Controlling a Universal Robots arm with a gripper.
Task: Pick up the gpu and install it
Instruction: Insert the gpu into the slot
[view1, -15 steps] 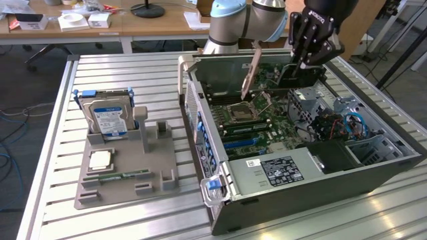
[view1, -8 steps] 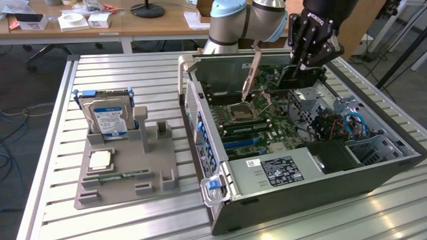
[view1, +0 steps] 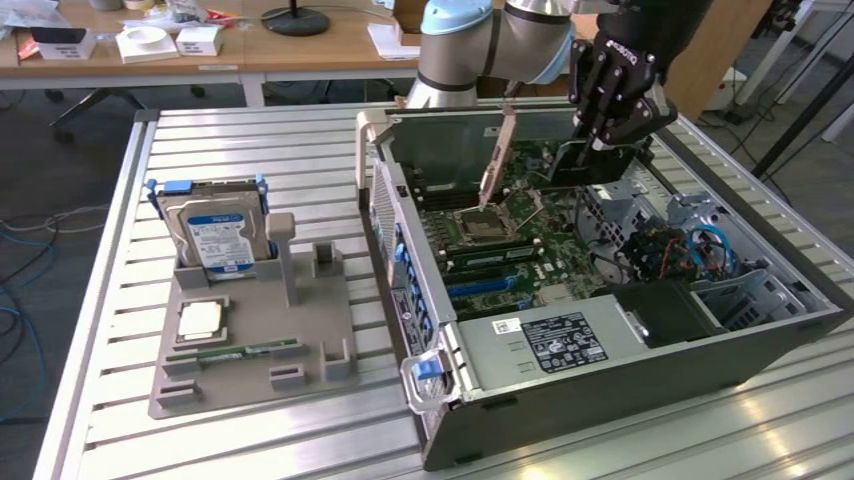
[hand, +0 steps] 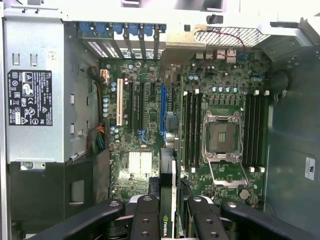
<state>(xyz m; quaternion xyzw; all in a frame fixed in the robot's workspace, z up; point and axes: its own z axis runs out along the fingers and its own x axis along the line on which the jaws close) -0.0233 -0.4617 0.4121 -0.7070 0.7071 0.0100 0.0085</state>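
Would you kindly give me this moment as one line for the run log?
tool: shut on gpu | gpu: held over motherboard of open computer case | install: not yet seated

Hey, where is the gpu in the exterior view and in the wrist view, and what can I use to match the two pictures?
Exterior view: the gpu hangs under the gripper, inside the open computer case, to the exterior view's right of the CPU socket.
Wrist view: the gpu is seen edge-on, clamped between the gripper's fingers.
Shared landmark: the open CPU socket with its raised metal frame.
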